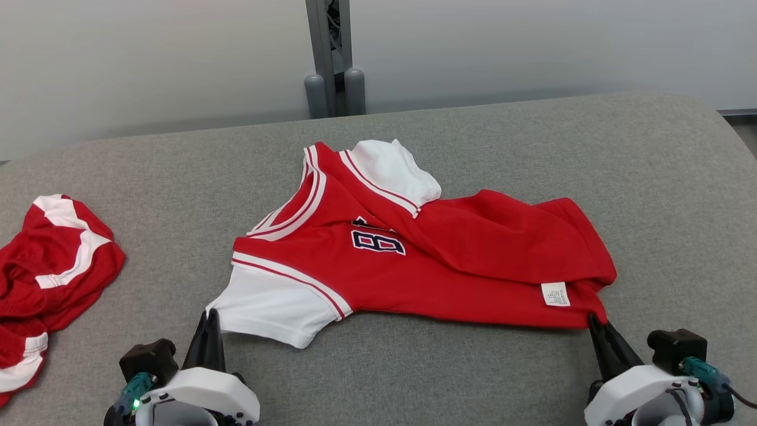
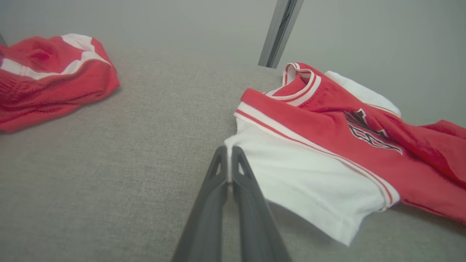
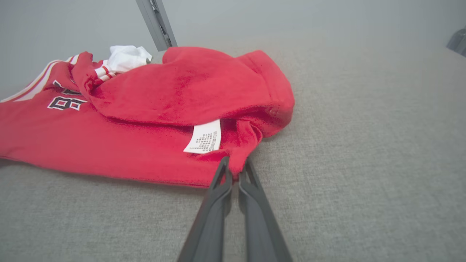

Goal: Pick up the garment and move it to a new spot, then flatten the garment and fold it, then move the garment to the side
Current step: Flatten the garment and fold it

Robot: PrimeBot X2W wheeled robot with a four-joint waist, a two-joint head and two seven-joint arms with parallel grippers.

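- Your garment lies mid-counter. Its long axis runs 9 to 3 o'clock in the head view, with the collar toward 9 and the hem toward 3.
- The left end effector is pinched tight on the white sleeve at its near corner, and the shirt spreads away toward 1 o'clock.
- The right end effector is clamped on the red hem corner beside the care label, and the shirt spreads toward 10 o'clock.
- Each arm holds one end of the near edge, so neither is nearer. I'd judge a level two-arm lift.
- A second red garment sits at 9 o'clock, well apart.
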